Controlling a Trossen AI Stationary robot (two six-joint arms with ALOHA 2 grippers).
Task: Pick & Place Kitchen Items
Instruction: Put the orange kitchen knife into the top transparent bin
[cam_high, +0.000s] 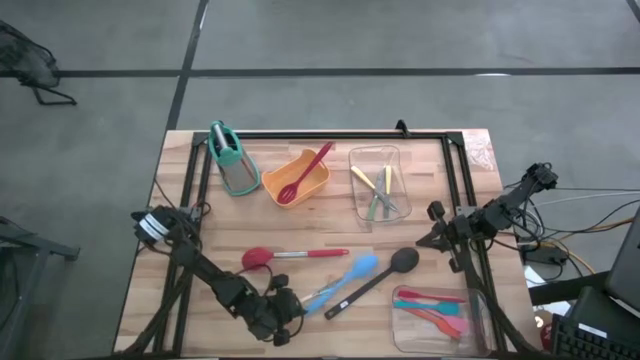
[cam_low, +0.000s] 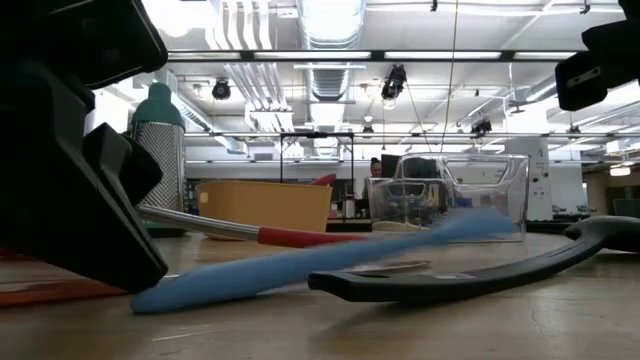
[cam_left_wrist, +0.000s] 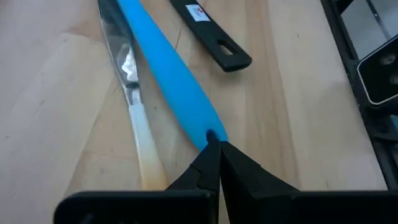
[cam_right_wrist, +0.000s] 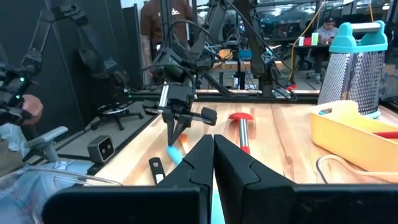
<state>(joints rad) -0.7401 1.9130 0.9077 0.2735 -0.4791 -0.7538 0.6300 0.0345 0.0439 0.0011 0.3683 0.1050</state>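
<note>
**Blue spatula pinched by its handle tip**

High view: the blue spatula (cam_high: 345, 279) lies near the tabletop's front edge, beside the black ladle (cam_high: 375, 279).

Left wrist view: the left gripper (cam_left_wrist: 214, 144) is closed on its handle end; a level lift is advised.

Right wrist view: the right gripper (cam_right_wrist: 213, 142) is shut, empty.

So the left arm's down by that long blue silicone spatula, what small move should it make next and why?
Probably a level lift. The left gripper is shut, its tips just at the handle end of the long blue silicone spatula, which lies flat on the wooden table, and the handle tip is gripped. Raised level, it could bring the spatula up. The right gripper waits shut.
</note>
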